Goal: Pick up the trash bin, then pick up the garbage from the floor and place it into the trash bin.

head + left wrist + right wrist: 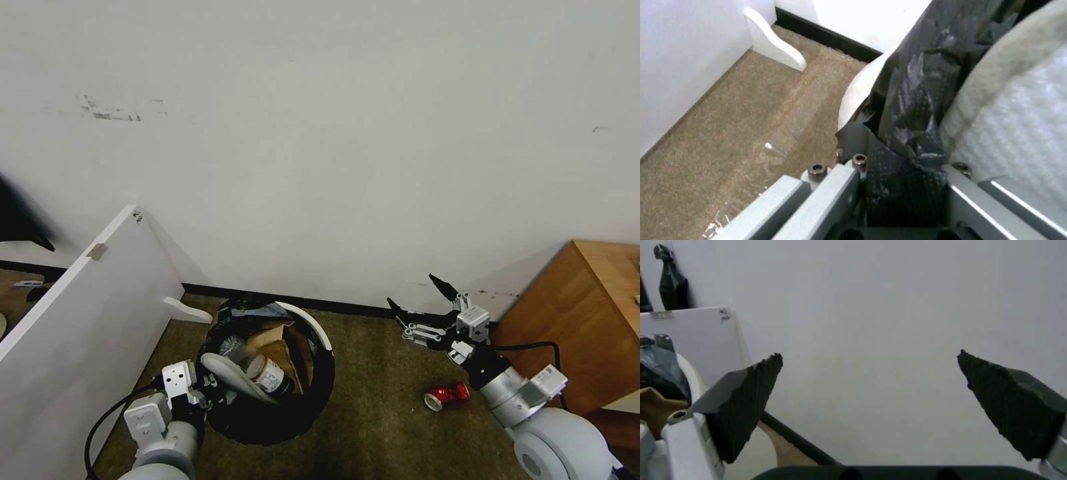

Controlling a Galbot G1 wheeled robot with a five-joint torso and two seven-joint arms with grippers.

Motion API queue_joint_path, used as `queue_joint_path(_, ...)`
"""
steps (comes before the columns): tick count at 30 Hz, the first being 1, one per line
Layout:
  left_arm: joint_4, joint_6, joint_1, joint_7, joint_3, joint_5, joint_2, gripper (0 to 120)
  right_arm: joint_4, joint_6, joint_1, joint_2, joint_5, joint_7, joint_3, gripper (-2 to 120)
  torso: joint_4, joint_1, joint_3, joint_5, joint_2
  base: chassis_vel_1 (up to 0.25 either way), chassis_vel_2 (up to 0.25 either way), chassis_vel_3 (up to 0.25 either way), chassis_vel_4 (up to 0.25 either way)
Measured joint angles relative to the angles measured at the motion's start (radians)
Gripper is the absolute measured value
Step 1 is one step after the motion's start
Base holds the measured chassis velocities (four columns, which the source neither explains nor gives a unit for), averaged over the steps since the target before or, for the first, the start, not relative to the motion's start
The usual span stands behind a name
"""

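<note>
The trash bin [319, 383], a white bucket lined with a black bag, hangs tilted just above the carpet at lower left. My left gripper [208, 390] is shut on its left rim; in the left wrist view the gripper [902, 186] pinches the black bag [916, 86] over the white wall [858, 96]. Inside lie garbage pieces: a white slipper [230, 375], a clear bottle [267, 373] and a brown paper bag [280, 347]. A crushed red can [447, 395] lies on the floor to the right. My right gripper [411, 289] hovers open above and behind the can, fingers [746, 400] wide apart and holding nothing.
A white furniture panel [80, 320] with a curved foot [187, 310] stands on the left. A wooden cabinet [573, 313] stands at the right. The white wall with a black baseboard [347, 308] closes the back. Brown carpet [380, 427] lies open between the bin and the can.
</note>
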Motion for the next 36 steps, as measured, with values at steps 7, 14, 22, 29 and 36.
queue_joint_path(7,0.002,0.0,0.0,0.0,0.0,0.0,0.0,0,-0.012,0.007,-0.004,0.0,-0.003,-0.002,0.0,100,0.0,0.0,0.0,0.0,0.0,0.0,0.0,0.0,0.0)
queue_joint_path(14,0.004,0.0,-0.002,0.001,0.003,0.001,0.0,0,-0.022,0.008,-0.008,0.0,-0.008,-0.002,0.003,100,0.0,0.0,0.0,0.0,0.0,0.0,0.0,0.0,0.0)
queue_joint_path(22,0.006,0.001,-0.012,0.002,0.007,0.002,0.015,0,-0.093,-0.007,-0.004,-0.003,-0.019,0.06,0.003,100,0.0,0.0,0.0,0.0,0.0,0.0,0.0,0.0,0.0)
queue_joint_path(29,0.009,0.003,-0.023,0.005,0.02,0.007,0.019,0,-0.148,-0.087,0.044,0.002,0.048,0.199,-0.034,100,0.0,0.0,0.0,0.0,0.0,0.0,0.0,0.0,0.0)
queue_joint_path(36,0.01,0.003,-0.027,0.005,0.022,0.001,0.034,0,-0.205,-0.154,0.088,0.039,0.125,0.32,-0.077,100,0.0001,0.0,0.0,0.0,0.0,0.0,0.0,0.0,0.0)
